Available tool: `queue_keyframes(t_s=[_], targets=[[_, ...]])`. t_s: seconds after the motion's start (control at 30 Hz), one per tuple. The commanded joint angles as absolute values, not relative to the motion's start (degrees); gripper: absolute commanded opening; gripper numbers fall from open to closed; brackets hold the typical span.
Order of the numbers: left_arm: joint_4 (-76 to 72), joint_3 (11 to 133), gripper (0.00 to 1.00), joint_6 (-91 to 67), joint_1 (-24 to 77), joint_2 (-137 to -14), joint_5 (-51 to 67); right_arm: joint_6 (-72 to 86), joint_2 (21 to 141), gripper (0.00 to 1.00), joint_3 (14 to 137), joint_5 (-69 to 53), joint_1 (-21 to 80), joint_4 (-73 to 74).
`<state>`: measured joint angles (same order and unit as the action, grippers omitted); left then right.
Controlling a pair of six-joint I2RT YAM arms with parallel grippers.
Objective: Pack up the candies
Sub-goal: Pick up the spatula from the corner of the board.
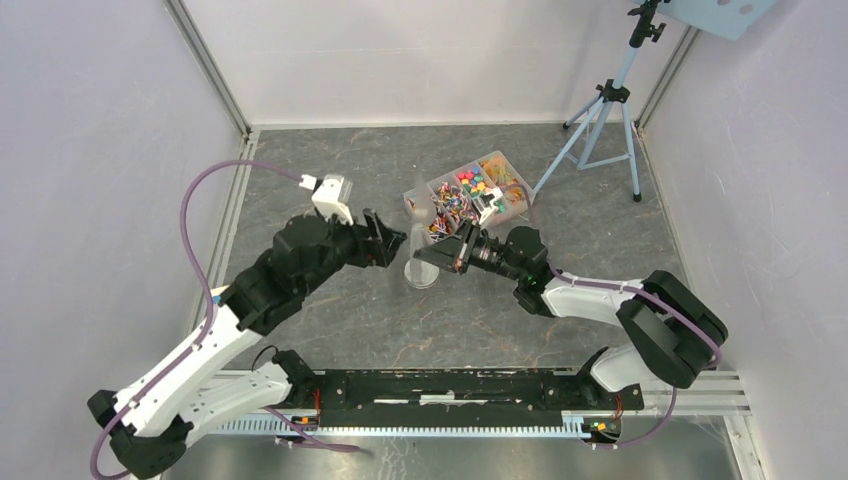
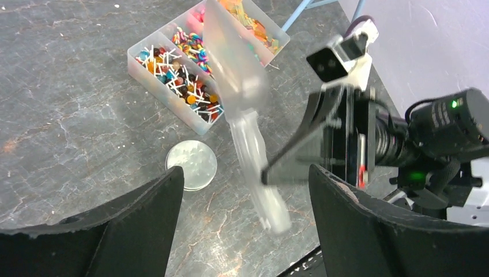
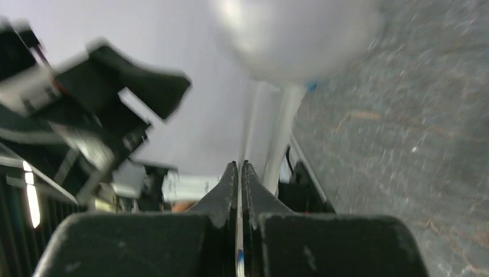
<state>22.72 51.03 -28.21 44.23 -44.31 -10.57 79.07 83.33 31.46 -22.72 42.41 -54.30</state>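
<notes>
Candies (image 2: 179, 72), tiny and multicoloured, some on white sticks, lie sorted in the compartments of a clear rectangular plastic tray (image 2: 164, 95), just beyond the right gripper (image 1: 458, 250) and ahead-right of the left gripper (image 2: 245, 173). Only the left wrist view shows their sticks, along with the round clear plastic disc (image 2: 191, 164) flat on the dark marbled table (image 2: 69, 86), just past the left jaws. The right wrist view, blurred, shows the right jaws pressed together on the handle of a translucent plastic scoop (image 2: 236, 75), its bowl raised beyond their tips. The left jaws stand spread wide around nothing, facing that scoop. Bare table lies outward of the left jaws; a light-blue tripod (image 1: 610, 110) stands beyond the tray. Both arms bend inward, wrists facing each other.
</notes>
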Motion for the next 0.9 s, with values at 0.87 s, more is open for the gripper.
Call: queue_keyframes(t_s=[0.87], targets=[[23.0,60.2,0.67,-51.6,30.5,-57.4,22.1,53.3,64.8,0.0,25.3,-45.7,42.5,-41.0]])
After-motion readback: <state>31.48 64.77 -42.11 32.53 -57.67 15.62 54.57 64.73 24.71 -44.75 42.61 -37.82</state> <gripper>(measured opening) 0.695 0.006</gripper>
